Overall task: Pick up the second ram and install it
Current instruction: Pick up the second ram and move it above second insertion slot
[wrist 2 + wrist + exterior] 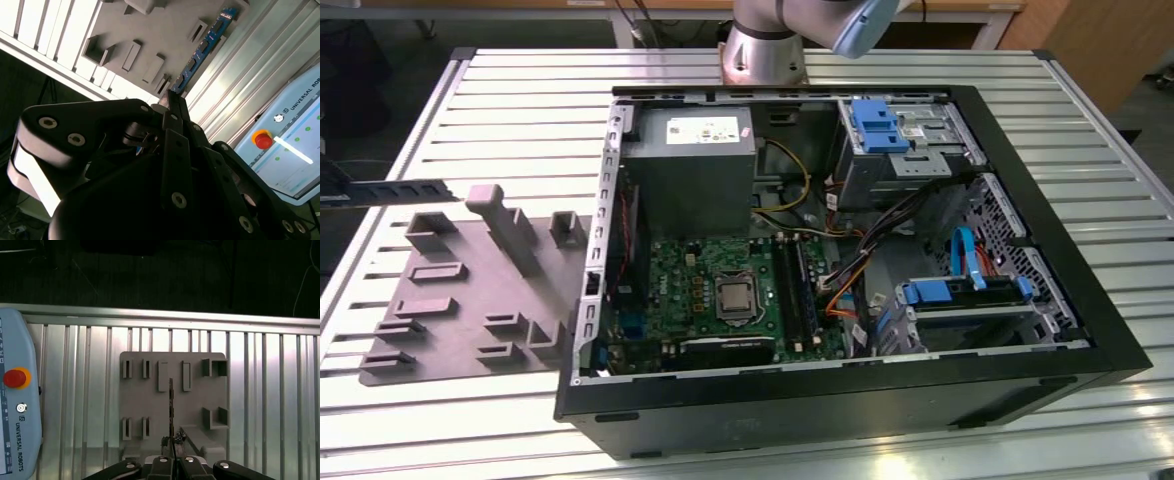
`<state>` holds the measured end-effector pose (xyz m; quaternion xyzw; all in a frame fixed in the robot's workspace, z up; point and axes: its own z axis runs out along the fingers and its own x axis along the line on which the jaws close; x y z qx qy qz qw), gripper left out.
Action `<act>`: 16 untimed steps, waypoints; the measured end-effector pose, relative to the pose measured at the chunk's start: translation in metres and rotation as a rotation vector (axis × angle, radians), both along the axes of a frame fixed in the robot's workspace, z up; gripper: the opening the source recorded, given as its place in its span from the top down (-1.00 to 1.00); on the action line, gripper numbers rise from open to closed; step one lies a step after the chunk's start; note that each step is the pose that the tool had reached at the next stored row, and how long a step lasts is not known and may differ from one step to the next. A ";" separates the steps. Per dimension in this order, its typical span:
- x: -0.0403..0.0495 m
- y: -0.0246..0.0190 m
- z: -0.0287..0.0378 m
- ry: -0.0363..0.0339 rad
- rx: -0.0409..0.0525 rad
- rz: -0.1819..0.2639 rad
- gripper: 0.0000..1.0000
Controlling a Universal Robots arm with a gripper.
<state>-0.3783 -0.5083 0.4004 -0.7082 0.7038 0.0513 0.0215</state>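
At the exterior view's left edge we see the second ram (400, 190) held over the grey fixture tray (460, 290) on the slatted table (520, 90); the open computer case (854, 400) sits further right. In both wrist views the gripper (172, 441) is clamped on the ram's near end; the stick points toward the tray.

The second ram (204, 46), a long, narrow blue board with a row of small dark chips, has one end pinched between the fingertips (176, 117) and sticks straight out beyond them. In the first wrist view the second ram (171, 400) appears edge-on, a thin dark line.
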 end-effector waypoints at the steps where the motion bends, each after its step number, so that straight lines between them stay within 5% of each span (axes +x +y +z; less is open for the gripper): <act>1: 0.0015 0.0000 0.0000 -0.0001 0.0000 0.000 0.76; 16: 0.0276 0.0000 0.0000 0.0000 0.0000 0.000 0.76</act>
